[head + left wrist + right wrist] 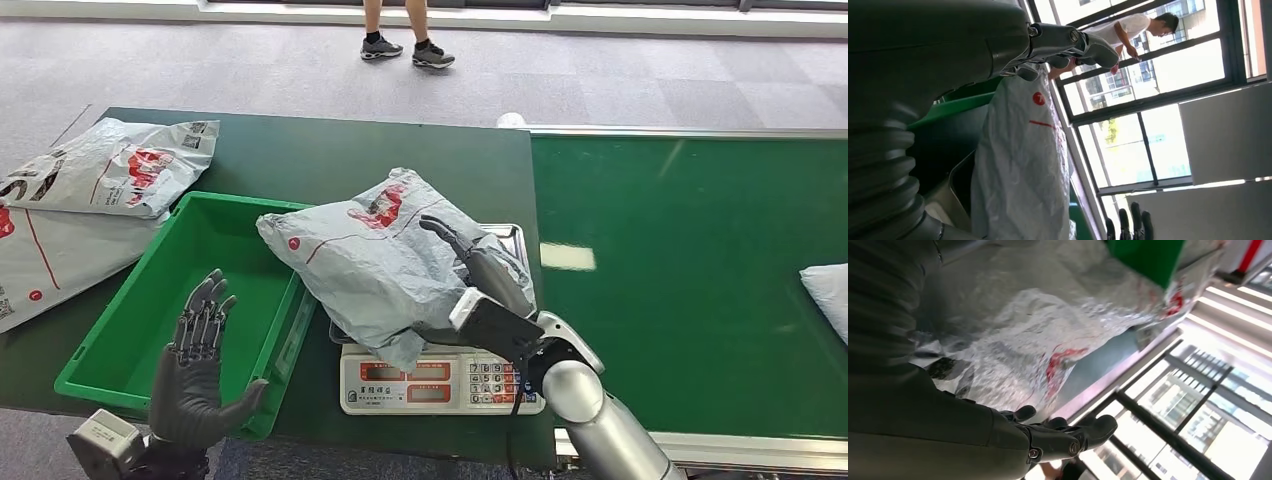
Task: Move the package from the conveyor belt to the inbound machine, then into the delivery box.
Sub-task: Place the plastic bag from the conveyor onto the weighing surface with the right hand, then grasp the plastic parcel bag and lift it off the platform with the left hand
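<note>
The right hand (pixel 478 290) is open against the grey package (pixel 385 262), fingers resting on its right side, and the bag is lying on the scale (pixel 440 382), the lower end sagging toward the scale's front panel while the upper corner is leaning out over the rim of the green bin (pixel 110 340). In the right wrist view the crinkled plastic of the package (pixel 1038 335) is lying right against the dark fingers (pixel 1073 437), red print showing on its surface. Over on the other side, the left hand (pixel 197 375) is hovering at the bin's near edge, palm upright, fingers spread and holding nothing. From the left wrist view the package (pixel 1020 165) is lying on the scale beyond the left hand's fingertips (pixel 1088 47), and I cannot tell whether they are touching it. Beside the bin, two more grey mail bags (pixel 95 195) are lying on the dark green table (pixel 300 150). To the right the conveyor belt (pixel 690 270) is stretching away, with a white parcel (pixel 828 295) sitting at its far right edge. A person (pixel 405 30) is standing on the grey floor beyond the table, legs and shoes in view.
</note>
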Robot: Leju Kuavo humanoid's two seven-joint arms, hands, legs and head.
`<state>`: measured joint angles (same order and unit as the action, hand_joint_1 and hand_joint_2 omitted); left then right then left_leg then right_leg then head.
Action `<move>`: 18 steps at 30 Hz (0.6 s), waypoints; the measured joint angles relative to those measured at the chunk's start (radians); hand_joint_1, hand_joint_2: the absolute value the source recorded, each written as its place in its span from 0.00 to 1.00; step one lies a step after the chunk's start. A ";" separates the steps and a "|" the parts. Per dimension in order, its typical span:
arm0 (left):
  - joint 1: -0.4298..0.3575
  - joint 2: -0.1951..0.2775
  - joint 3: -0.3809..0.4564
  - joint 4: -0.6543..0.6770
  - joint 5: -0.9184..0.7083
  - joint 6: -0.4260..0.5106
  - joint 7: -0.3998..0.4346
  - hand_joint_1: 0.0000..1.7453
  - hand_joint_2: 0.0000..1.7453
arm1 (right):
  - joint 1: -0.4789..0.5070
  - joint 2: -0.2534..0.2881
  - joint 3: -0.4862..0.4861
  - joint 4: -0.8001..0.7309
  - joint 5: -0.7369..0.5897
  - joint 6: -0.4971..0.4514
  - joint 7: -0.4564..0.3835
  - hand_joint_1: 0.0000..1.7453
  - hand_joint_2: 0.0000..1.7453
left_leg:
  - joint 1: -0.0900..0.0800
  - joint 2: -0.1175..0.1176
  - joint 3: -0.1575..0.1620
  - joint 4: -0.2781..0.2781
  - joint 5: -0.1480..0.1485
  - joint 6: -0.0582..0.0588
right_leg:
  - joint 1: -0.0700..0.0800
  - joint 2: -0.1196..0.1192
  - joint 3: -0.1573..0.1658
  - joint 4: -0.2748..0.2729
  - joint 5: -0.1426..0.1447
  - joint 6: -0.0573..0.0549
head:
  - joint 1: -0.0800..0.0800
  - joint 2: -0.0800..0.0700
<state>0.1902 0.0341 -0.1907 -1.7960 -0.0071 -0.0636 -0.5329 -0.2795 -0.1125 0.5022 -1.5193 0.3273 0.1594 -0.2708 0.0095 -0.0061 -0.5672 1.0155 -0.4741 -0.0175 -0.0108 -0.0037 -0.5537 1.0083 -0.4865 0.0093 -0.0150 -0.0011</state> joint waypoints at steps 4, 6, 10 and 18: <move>-0.104 0.011 -0.015 -0.011 -0.128 0.053 0.114 0.00 1.00 | 0.077 -0.009 -0.066 -0.059 -0.390 0.168 -0.003 0.00 1.00 | 0.000 -0.001 0.000 0.000 0.000 0.000 | 0.000 -0.001 0.001 0.000 0.000 0.000 | 0.000 0.000; -0.165 0.019 -0.037 -0.008 -0.169 0.084 0.172 0.00 1.00 | 0.113 -0.018 -0.111 -0.073 -0.586 0.246 0.002 0.00 1.00 | 0.000 -0.001 0.000 0.000 0.000 0.000 | 0.000 -0.001 0.000 0.000 0.001 0.000 | 0.000 0.000; -0.284 0.033 -0.095 0.018 -0.211 0.120 0.265 0.00 1.00 | 0.138 -0.031 -0.203 -0.081 -0.841 0.306 0.015 0.00 1.00 | 0.000 0.001 0.000 0.000 0.001 0.001 | -0.001 0.001 -0.001 0.000 0.003 0.000 | 0.000 0.000; -0.473 -0.001 -0.260 0.136 -0.367 0.097 0.462 0.00 1.00 | 0.170 0.026 -0.362 -0.185 -0.741 0.085 -0.120 0.00 1.00 | 0.000 0.001 -0.002 0.002 0.002 0.001 | -0.001 0.002 -0.003 0.000 0.005 0.001 | 0.000 0.000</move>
<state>-0.2830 0.0328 -0.4505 -1.6604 -0.3742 0.0330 -0.0710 -0.1093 -0.0865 0.1399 -1.7042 -0.4132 0.2444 -0.3904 0.0092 -0.0053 -0.5689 1.0171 -0.4717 -0.0163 -0.0122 -0.0020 -0.5569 1.0082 -0.4811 0.0107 -0.0150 -0.0011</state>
